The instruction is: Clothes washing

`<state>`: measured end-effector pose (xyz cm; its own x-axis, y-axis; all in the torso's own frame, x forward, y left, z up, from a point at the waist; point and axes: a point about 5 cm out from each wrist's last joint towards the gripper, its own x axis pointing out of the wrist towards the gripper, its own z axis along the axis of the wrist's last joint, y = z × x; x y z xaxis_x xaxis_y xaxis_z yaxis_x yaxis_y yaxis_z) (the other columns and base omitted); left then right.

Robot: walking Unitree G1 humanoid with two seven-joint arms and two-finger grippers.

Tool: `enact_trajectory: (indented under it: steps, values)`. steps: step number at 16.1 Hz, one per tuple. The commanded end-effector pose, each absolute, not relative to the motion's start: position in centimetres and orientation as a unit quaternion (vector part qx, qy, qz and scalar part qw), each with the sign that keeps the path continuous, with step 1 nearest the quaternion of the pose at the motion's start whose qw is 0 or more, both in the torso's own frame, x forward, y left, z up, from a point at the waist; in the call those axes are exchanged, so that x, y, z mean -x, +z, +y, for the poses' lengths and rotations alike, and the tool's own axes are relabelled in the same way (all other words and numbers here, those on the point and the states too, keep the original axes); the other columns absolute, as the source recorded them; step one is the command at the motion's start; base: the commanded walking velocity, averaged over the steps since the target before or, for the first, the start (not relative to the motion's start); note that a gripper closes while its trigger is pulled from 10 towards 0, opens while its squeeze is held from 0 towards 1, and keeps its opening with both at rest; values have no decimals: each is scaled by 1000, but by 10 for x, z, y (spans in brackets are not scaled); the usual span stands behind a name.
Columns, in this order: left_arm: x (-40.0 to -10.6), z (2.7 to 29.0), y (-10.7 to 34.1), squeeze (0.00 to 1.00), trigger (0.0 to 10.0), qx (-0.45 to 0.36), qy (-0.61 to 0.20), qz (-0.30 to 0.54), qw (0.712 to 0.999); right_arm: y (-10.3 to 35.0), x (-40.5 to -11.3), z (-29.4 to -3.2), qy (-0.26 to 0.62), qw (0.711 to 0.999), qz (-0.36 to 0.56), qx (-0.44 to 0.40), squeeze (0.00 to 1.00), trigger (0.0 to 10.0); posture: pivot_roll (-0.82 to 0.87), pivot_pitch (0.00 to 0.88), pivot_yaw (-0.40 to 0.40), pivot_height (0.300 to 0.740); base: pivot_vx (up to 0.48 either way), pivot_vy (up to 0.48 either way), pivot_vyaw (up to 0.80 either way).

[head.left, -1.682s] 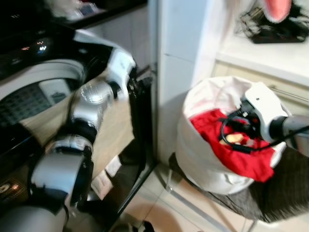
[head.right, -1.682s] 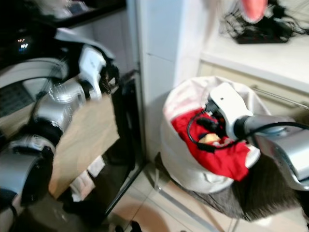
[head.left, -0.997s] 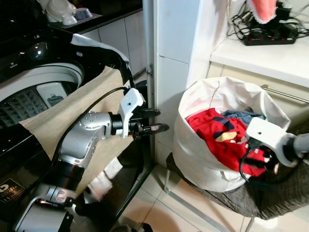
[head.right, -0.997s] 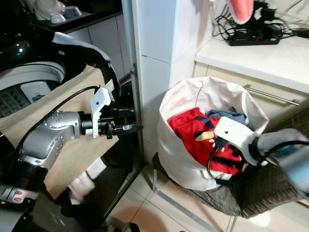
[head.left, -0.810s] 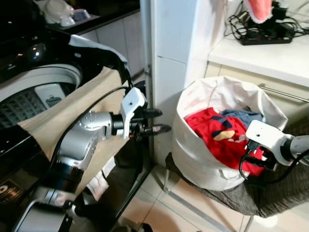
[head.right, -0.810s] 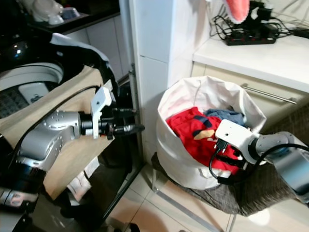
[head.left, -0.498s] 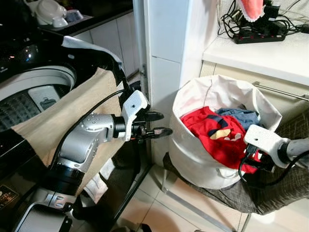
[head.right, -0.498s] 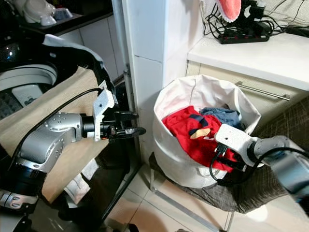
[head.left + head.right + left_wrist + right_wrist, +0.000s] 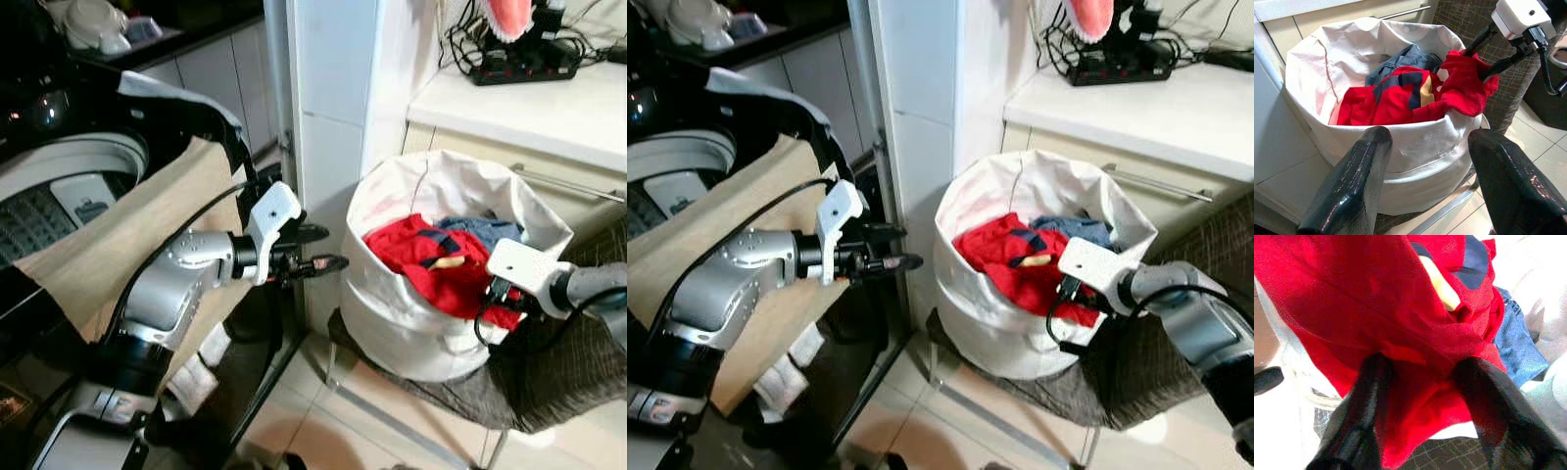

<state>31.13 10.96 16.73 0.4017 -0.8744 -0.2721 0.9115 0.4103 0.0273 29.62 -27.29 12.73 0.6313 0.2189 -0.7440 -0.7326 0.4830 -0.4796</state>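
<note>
The right hand (image 9: 493,299) is at the right rim of the white laundry bag (image 9: 392,313), its 2 fingers set apart around a fold of the red garment (image 9: 431,264), probably to lift it out. The left hand (image 9: 318,250) hovers open, empty, between washing machine (image 9: 69,166) and bag.

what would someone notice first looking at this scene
Brightest is the red shirt heaped in the white laundry bag on a chair beside the white cabinet. The right gripper is at the bag's right rim, its jaws pushed into the red cloth. The left gripper hovers open just short of the bag, with the washer draped in tan cloth behind it.
</note>
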Motion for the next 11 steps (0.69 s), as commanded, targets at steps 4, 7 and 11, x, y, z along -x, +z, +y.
enact_trajectory:
  steps: [4, 7, 11]
  values:
    - [-311, 115, 176, 0, 10000, -93, -527, 102, 839, 173, -314, -253, 351, 854, 220, 316, 0, 0, -74, 0, 42, 740, 0, 0, 0]
    - [-311, 117, 176, 0, 10000, -91, -525, 103, 840, 184, -328, -269, 312, 870, 220, 313, 0, 0, -74, 0, 41, 740, 0, 0, 0]
    - [-310, 113, 178, 0, 10000, -91, -529, 105, 837, 172, -346, -275, 246, 898, 237, 277, 0, 7882, -61, 0, 44, 740, 0, 0, 0]
